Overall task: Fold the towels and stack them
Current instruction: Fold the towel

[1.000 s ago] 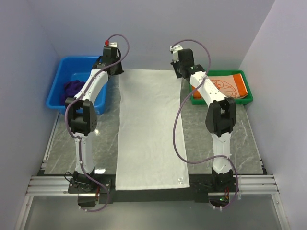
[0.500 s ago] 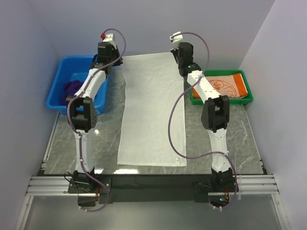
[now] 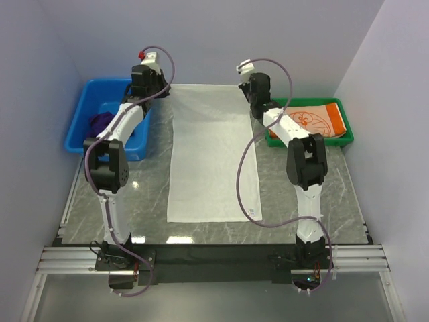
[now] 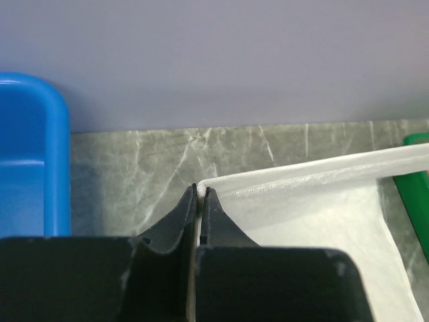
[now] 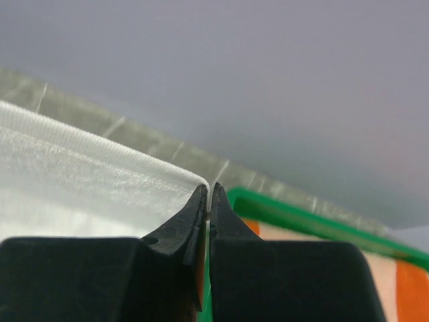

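The white towel (image 3: 211,157) lies spread lengthwise down the middle of the table. My left gripper (image 3: 163,90) is shut on its far left corner (image 4: 204,190). My right gripper (image 3: 245,90) is shut on its far right corner (image 5: 201,181). Both hold the far edge stretched between them at the back of the table. The orange towel with an orange cartoon print (image 3: 315,119) on a pale panel lies folded in the green tray (image 3: 343,139); it also shows in the right wrist view (image 5: 402,282). The dark purple towel (image 3: 102,123) sits crumpled in the blue bin (image 3: 80,144).
The blue bin (image 4: 33,154) stands at the back left and the green tray (image 5: 315,225) at the back right. Walls close in at the back and both sides. The black rail with the arm bases (image 3: 214,258) runs along the near edge.
Both grippers have moved toward the back wall with the towel's far corners, dragging the white towel away from the near edge; its near end has slid off the rail onto the marble.
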`<state>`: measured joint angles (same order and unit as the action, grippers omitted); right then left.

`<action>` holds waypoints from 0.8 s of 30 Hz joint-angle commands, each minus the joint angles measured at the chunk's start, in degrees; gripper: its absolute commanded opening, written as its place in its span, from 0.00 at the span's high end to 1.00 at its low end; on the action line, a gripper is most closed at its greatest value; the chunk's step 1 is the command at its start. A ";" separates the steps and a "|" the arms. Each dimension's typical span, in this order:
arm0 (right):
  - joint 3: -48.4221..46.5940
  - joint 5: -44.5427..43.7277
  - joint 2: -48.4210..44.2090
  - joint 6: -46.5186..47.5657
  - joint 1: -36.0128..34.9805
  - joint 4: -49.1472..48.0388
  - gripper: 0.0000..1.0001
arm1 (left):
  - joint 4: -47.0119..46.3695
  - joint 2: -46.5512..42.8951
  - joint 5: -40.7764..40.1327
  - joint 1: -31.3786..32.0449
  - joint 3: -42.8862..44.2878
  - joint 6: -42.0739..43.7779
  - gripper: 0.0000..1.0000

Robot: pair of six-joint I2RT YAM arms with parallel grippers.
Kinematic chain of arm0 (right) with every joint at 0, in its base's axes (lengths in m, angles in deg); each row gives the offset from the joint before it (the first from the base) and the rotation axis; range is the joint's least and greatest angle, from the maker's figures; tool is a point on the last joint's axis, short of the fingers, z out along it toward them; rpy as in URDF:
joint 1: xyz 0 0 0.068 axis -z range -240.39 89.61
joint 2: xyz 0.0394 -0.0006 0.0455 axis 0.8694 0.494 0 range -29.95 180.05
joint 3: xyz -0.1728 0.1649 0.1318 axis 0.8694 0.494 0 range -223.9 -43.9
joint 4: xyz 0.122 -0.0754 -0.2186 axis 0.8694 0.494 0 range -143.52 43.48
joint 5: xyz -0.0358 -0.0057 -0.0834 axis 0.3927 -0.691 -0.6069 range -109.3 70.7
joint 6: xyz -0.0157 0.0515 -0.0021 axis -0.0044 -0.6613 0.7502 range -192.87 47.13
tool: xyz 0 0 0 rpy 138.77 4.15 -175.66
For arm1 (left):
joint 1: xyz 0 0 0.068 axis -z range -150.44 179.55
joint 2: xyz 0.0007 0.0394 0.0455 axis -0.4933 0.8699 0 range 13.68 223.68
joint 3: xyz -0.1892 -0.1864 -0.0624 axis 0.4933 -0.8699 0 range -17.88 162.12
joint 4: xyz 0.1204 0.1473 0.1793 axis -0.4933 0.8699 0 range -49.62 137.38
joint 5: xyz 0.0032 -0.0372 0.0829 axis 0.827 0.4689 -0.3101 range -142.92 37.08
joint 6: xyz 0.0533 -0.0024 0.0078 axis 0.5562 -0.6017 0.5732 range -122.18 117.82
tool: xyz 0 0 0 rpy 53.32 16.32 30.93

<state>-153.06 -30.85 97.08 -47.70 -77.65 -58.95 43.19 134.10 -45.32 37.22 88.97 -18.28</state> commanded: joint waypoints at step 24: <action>42.71 -5.68 -45.45 -14.51 -7.70 17.18 1.00 | 11.24 -39.90 5.50 -2.04 -37.75 -5.35 0.99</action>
<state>-112.58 -31.29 56.44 -57.21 -84.97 -47.87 51.15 98.10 -38.63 36.65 53.24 -23.05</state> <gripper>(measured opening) 0.025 0.033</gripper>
